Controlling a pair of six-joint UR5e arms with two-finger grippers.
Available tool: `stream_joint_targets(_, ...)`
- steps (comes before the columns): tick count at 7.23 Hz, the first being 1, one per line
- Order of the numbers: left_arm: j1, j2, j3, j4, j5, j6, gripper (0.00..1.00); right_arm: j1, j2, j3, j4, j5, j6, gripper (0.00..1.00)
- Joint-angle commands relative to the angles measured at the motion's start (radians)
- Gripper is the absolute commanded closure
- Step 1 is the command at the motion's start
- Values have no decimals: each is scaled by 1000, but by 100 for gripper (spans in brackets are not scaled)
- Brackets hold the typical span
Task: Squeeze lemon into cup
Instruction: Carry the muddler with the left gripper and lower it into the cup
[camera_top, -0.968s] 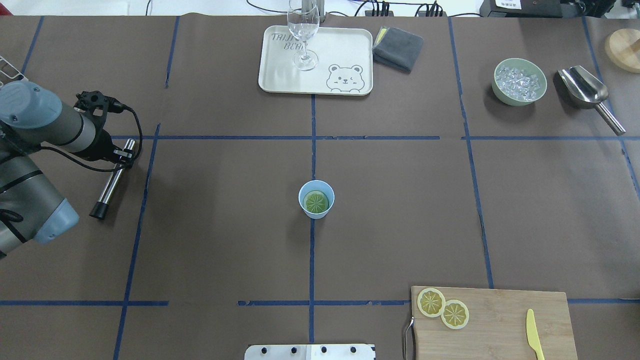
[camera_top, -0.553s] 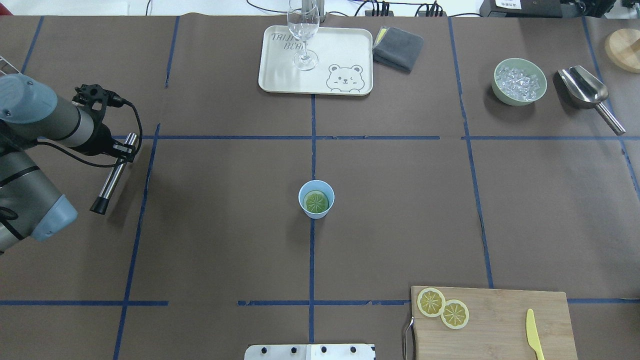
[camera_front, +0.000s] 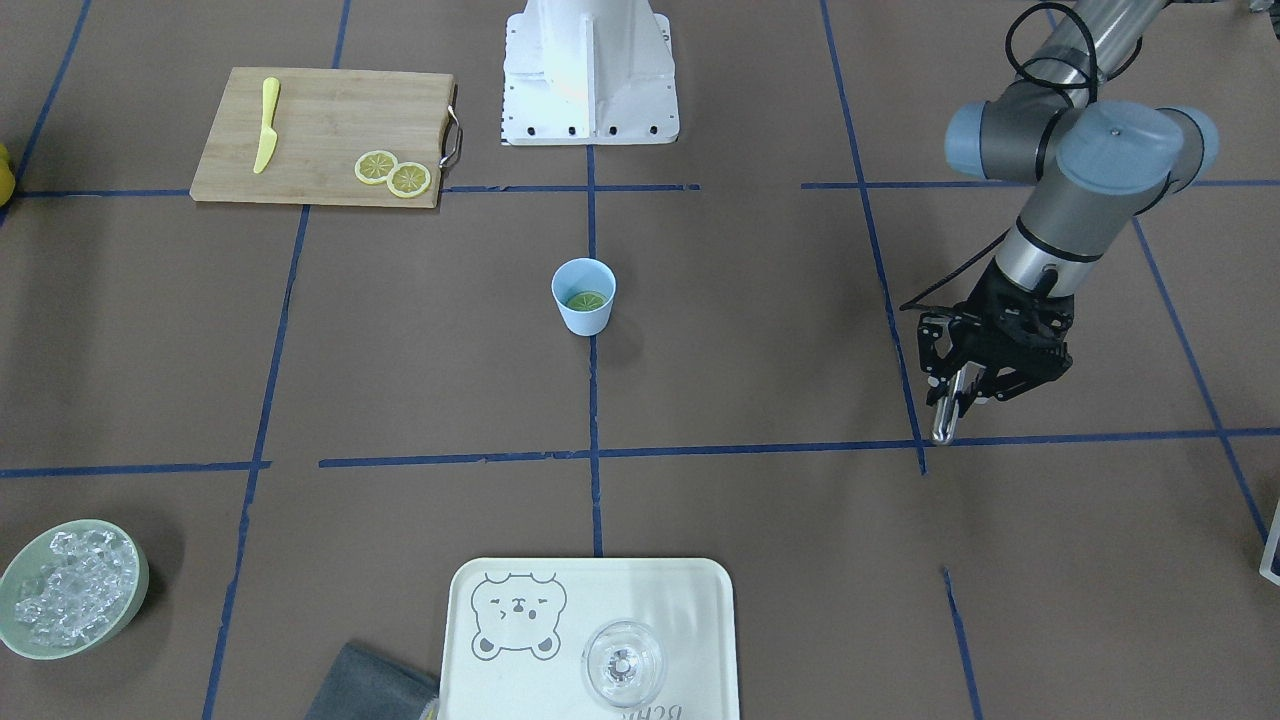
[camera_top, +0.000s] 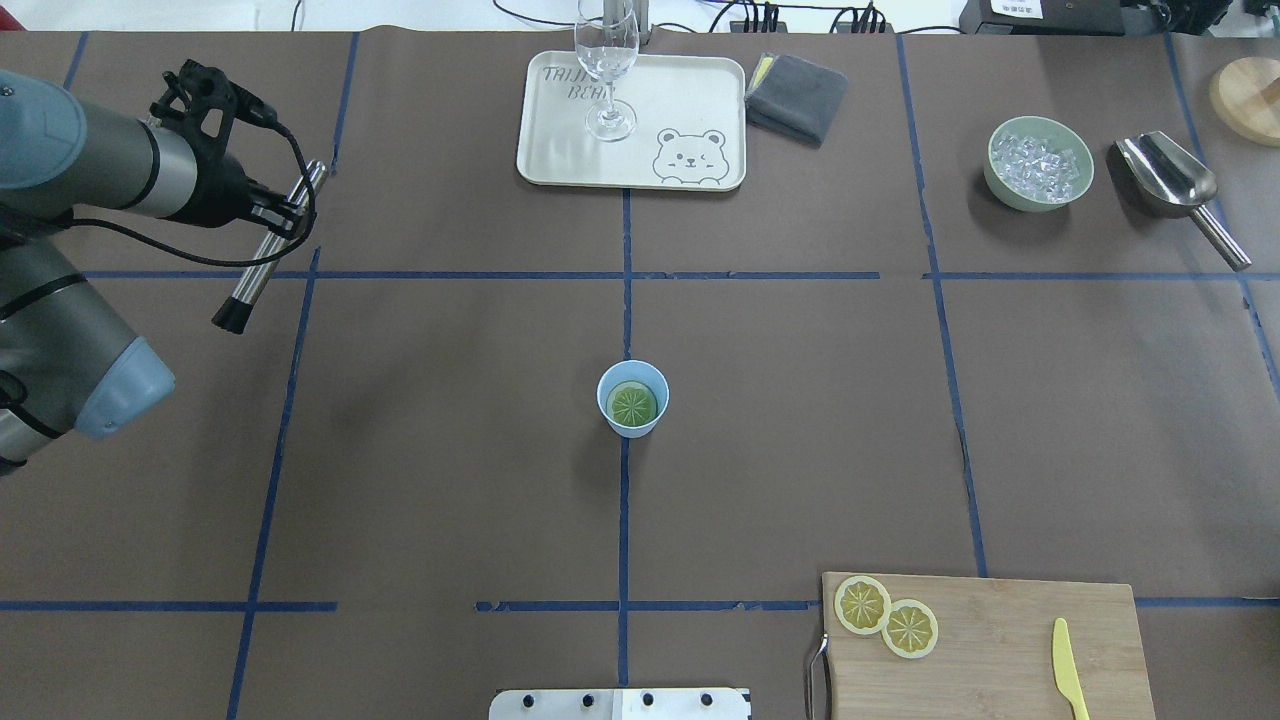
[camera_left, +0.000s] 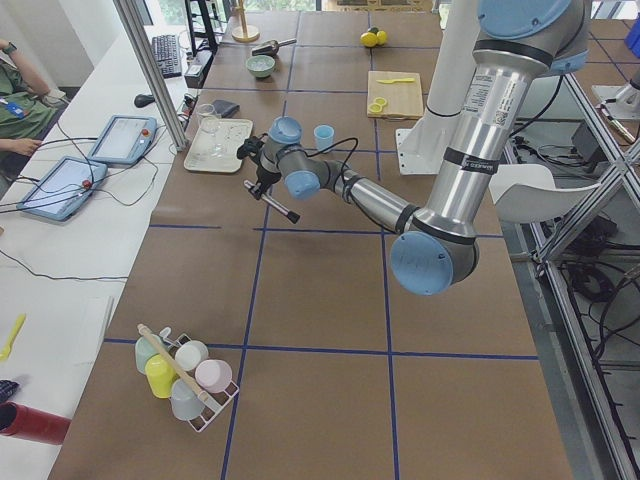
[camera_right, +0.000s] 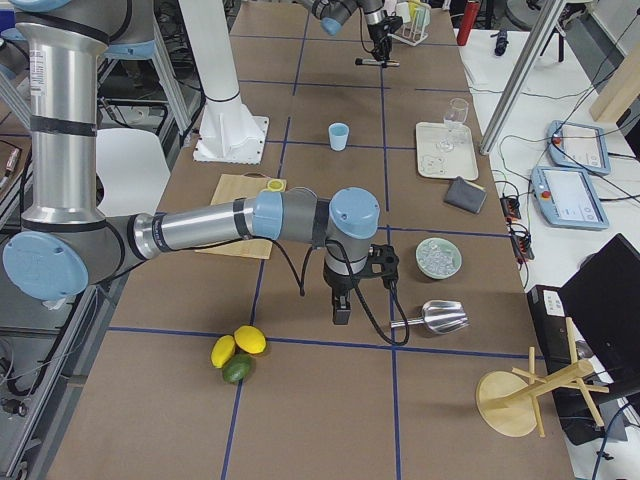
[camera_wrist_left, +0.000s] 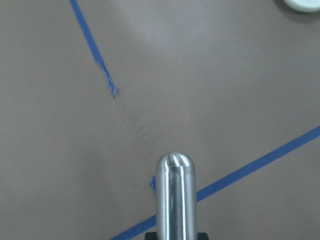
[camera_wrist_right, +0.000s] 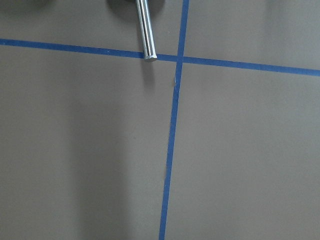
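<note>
Lemon (camera_top: 632, 404) already lies flat inside the cup (camera_top: 633, 430), mid-frame in the overhead view, so you have the drop-in done. Whether it has been pressed does not show. I judge any pressing would fall to the metal rod (camera_top: 250, 282).

Your left pincer (camera_top: 283, 213) is clamped on that rod at the upper left of the frame, well apart from the cup. The right pincer (camera_right: 341, 300) shows only in the right-side view, low centre, so you cannot tell if it is apart or together. Two spare slices (camera_top: 862, 604) rest on the cutting board (camera_top: 1000, 650) at lower right.

Against a second ago, the left arm has carried the rod from middle left up toward the top of the frame. Cup and slice have not shifted.
</note>
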Motion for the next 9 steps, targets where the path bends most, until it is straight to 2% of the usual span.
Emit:
stream_joint_targets(1,17,-29,10,-296,112,-40,100,6,-8,0,0,-1,0,0)
stream_joint_targets(2,51,-27,9,-427,182,-60,100,7,-9,0,0,-1,0,0)
stream_joint_targets(4,142,-39,15,-709,199,-67,100,12,-11,-1,0,-4,2,0)
stream_joint_targets(5,166,-47,41,-847,192,-64,100,12,-15,-1,0,-3,2,0)
stream_joint_targets(7,249,-136,153,-1104,201,-44,100,12,-20,-1,0,-3,5,0)
stream_joint_targets(9,359,-197,189,-1194,338,-46,100,13,-31,-1,32,-3,6,0)
